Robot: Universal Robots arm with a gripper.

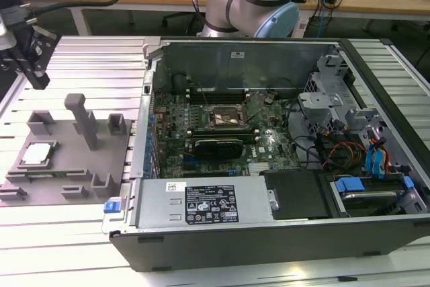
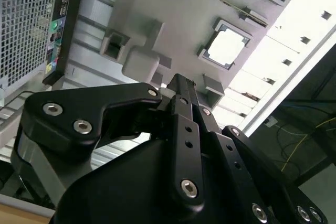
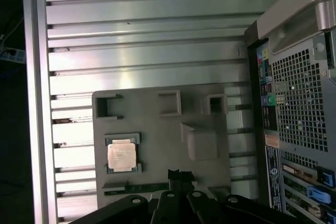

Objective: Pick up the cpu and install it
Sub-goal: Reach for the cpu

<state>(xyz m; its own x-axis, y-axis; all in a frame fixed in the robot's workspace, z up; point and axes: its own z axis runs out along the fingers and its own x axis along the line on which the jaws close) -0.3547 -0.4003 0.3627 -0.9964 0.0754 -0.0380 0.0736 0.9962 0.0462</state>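
On the ribbed aluminium desk, at 9 o'clock from the open dark computer case in the exterior view: grey moulded plastic tray. Holds the square silver-topped cpu in its 8 o'clock recess. At the tray's 11 o'clock, clear of it: black end effector; clenched, holding nothing.

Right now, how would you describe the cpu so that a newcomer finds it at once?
Start at the open computer case; on the exterior view's left of it lies a grey moulded tray. In a square recess at the tray's far end from the case sits the cpu. It is the only pale, shiny silver square; everything around it is dull grey.
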